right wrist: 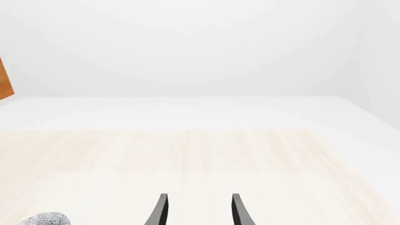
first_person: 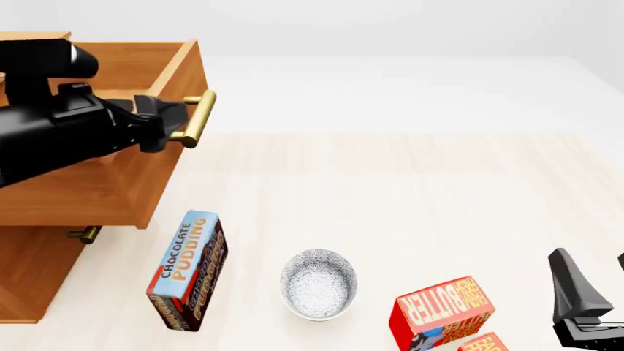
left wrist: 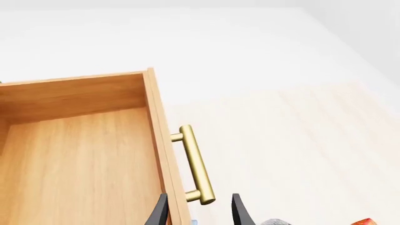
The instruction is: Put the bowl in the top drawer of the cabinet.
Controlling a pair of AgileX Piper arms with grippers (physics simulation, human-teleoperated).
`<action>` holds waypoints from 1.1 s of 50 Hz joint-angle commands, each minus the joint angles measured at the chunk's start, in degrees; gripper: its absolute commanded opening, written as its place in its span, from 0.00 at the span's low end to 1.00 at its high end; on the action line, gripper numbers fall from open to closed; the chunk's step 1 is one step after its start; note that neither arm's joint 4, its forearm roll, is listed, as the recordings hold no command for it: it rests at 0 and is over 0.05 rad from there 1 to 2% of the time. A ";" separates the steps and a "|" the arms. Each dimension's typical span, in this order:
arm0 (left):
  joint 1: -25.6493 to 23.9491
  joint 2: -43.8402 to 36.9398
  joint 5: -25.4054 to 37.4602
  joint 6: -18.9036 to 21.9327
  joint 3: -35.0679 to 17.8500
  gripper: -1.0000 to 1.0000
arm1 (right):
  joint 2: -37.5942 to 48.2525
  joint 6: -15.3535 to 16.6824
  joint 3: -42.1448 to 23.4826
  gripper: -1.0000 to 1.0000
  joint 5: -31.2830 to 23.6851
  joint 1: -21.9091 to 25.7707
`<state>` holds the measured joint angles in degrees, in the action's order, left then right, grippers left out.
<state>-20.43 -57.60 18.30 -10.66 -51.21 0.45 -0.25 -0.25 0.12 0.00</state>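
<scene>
While the top drawer (first_person: pixel 117 186) is pulled out with the left gripper (first_person: pixel 174 121) spread open around its handle (first_person: pixel 195 118), the bowl (first_person: pixel 318 284) sits on the table (first_person: pixel 439 197), so the right gripper (right wrist: pixel 197 211), also open, probably must grab it next.

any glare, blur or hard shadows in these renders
Front view: flat, even light, sharp throughout, only a faint soft shadow under the bowl. Left wrist view: crisp, a mild sheen along the brass handle, no glare. Right wrist view: washed-out white background, table pale, nothing blurred.
</scene>
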 commanded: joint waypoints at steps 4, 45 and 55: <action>-1.19 3.76 1.24 4.09 -1.62 1.00 | -0.02 0.01 0.01 1.00 -0.01 0.00; -5.81 12.48 6.98 6.14 -3.31 1.00 | -0.02 0.01 0.01 1.00 -0.01 0.01; -8.22 13.62 7.36 6.60 -3.17 1.00 | -0.03 -0.01 0.01 1.00 0.00 0.00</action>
<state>-26.17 -45.36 24.89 -4.55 -54.41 0.45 -0.25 -0.25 0.12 0.00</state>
